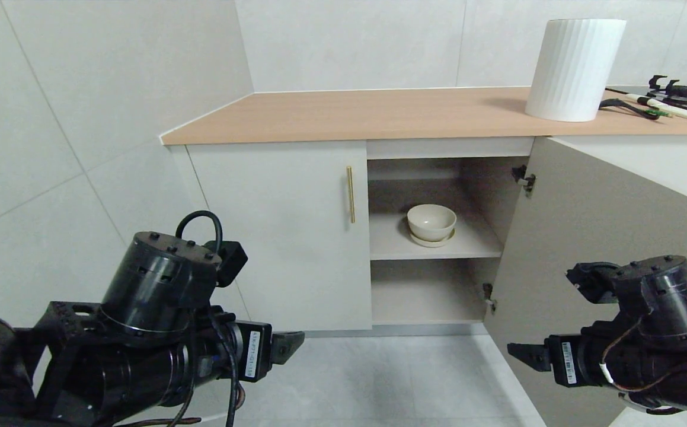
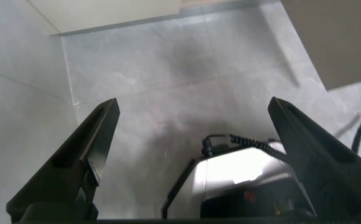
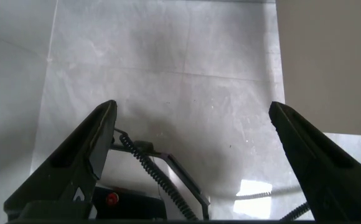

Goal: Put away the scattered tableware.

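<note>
A cream bowl sat on a small plate on the upper shelf of the cabinet, whose right door stood open. The left gripper and right gripper hung low over the tiled floor, jaws spread wide and holding nothing.

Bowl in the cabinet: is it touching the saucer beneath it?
Touching. Head view shows the bowl sitting on the saucer, no gap between them.
</note>
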`<state>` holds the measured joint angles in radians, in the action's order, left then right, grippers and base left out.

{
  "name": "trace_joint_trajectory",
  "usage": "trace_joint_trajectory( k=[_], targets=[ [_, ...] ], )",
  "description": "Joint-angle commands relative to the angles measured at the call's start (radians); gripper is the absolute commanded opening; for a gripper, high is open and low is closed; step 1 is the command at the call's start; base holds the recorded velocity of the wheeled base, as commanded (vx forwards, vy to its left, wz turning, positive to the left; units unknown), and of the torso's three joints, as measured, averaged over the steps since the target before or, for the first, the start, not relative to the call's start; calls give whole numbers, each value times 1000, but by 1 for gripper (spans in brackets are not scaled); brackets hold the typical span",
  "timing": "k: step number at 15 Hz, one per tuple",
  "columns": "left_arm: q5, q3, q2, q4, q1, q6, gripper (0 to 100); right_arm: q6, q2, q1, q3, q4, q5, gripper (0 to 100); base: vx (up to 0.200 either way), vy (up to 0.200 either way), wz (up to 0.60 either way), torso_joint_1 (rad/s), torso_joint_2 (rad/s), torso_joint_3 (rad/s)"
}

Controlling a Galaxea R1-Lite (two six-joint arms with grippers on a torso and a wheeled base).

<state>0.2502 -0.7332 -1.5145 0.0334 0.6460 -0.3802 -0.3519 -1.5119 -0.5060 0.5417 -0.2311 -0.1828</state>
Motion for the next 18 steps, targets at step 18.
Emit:
trace_joint_trajectory(
  k=[18],
  targets=[
    [18,0,-12,2,0,0,100,21,6,17,104,423,-9,100,0,-144,0,3,3,0]
  ],
)
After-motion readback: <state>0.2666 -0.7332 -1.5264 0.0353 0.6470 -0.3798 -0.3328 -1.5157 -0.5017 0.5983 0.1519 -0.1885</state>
